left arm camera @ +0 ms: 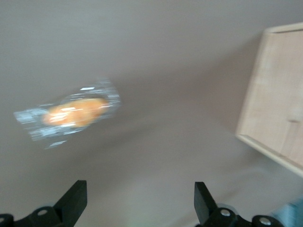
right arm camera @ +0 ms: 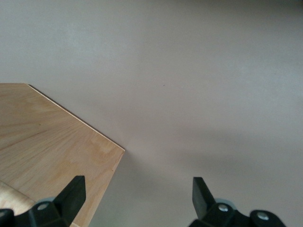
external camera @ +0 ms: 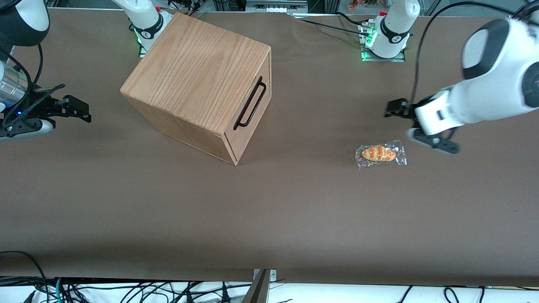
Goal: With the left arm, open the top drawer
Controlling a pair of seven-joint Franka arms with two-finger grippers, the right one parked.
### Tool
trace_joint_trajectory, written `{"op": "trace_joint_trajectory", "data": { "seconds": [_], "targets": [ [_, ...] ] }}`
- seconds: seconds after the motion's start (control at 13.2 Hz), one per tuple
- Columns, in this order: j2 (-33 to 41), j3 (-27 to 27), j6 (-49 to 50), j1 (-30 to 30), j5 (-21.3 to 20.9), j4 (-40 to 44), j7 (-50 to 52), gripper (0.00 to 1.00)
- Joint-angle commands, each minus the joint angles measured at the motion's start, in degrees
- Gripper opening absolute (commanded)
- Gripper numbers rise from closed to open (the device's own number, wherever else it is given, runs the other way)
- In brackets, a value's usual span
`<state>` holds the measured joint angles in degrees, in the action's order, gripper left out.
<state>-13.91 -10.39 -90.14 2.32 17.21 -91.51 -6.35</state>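
Claw [external camera: 414, 126] agape, apparently above table [external camera: 294, 210]

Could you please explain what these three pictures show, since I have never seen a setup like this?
These are two robot arms at a brown table. One picture looks down from the front; the other two come from cameras on each arm's wrist. On the table stands an oak-grain box whose top drawer, shut, has a thin black handle. A wrapped bread roll lies toward the working arm's end of the table. The left arm is glossy white; its gripper hangs open above the table beside the roll, holding nothing, well clear of the drawer.
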Motion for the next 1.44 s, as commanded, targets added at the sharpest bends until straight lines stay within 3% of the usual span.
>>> {"op": "trace_joint_trajectory", "data": {
  "seconds": [0.0, 0.15, 0.45, 0.68, 1.36],
  "targets": [
    [-3.7, 0.2, -1.9, 2.5, 9.0, 2.6, 0.2, 1.0],
    [-4.7, 0.3, -6.8, 7.1, 13.1, 2.6, 1.7, 1.0],
    [-7.7, 0.2, -19.7, 18.2, 14.1, 2.6, 15.0, 1.0],
    [-10.0, 0.3, -25.2, 22.5, 18.2, 2.6, 17.3, 1.0],
    [-13.6, 0.4, -29.8, 29.8, 17.5, 2.6, 19.4, 1.0]
  ]
}}
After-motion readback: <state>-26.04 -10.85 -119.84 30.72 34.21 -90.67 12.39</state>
